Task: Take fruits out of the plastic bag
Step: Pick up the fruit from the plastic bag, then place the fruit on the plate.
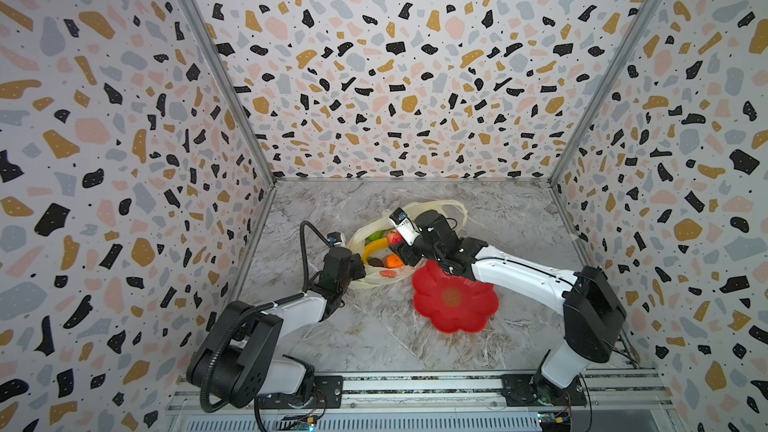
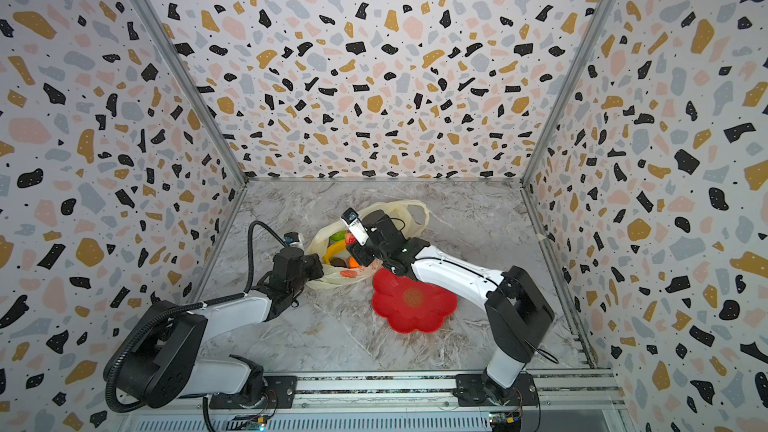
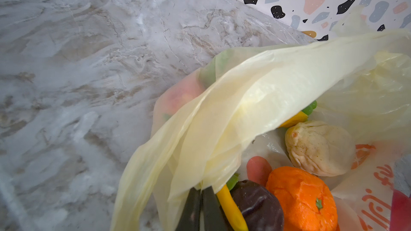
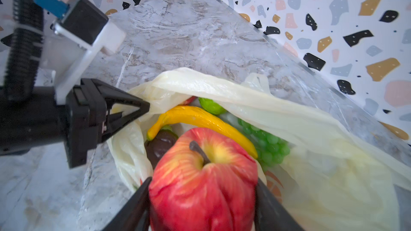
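The left gripper (image 3: 201,191) is pinching the plastic bag (image 3: 244,98); the right gripper (image 4: 203,182) is clasping the red apple (image 4: 213,152), probably needing lifting out toward five o'clock.

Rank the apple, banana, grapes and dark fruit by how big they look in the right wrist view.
1. The red apple, though nearest the camera.
2. The banana and green grapes: alike; grapes partly hidden by the bag.
3. The dark fruit, partly behind the apple.
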Controlling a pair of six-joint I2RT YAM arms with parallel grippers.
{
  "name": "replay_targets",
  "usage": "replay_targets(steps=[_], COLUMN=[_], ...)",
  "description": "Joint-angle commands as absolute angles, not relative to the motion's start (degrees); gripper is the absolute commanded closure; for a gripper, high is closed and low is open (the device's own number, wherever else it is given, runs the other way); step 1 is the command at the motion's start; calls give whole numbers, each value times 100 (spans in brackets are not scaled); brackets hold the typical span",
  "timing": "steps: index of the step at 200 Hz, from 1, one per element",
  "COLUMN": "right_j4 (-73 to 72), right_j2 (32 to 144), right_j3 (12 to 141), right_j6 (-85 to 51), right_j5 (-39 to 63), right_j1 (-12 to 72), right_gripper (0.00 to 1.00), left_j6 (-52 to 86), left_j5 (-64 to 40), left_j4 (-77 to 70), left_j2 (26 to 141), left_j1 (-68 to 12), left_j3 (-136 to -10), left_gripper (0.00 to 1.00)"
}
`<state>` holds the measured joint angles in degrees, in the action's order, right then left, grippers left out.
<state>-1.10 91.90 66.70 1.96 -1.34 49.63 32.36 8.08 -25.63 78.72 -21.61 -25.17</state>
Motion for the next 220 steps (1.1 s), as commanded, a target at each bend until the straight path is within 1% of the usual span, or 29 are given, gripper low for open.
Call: replay_targets(steps=[1, 47, 93, 118, 139, 170, 220], right_j4=[-1107, -1623, -1851, -2207, -2589, -3136, -3732], right_j2=[8443, 7213, 5995, 5649, 5691, 6051, 7140], right_j3=[5948, 4537, 3173, 2380, 1842, 1381, 1502], right_j6=[21, -358, -1124, -1656, -2006, -2443, -2551], right_j5=[-433, -987, -1679, -2028, -2380, -2567, -2910], right_j1=[4966, 4974, 5007, 5134, 5289, 5366, 5370], right_gripper=[53, 55, 57, 59, 59, 59, 58], left_j6=[3226, 3241, 3296, 3313, 3320, 3305, 3296], left_j5=[846, 844, 755, 747, 747, 801, 809], left_j4=[-2692, -2627, -2619, -2628, -2645, -2663, -2661], left_j2=[7870, 7603, 7533, 7515, 7523, 7584, 7609], left_j1=[-2188, -2187, -2185, -2188, -2188, -2181, -2180], left_j3=[-2681, -2606, -2580, -2573, -2560, -2563, -2568], left_gripper=[94, 93, 93, 93, 93, 93, 93])
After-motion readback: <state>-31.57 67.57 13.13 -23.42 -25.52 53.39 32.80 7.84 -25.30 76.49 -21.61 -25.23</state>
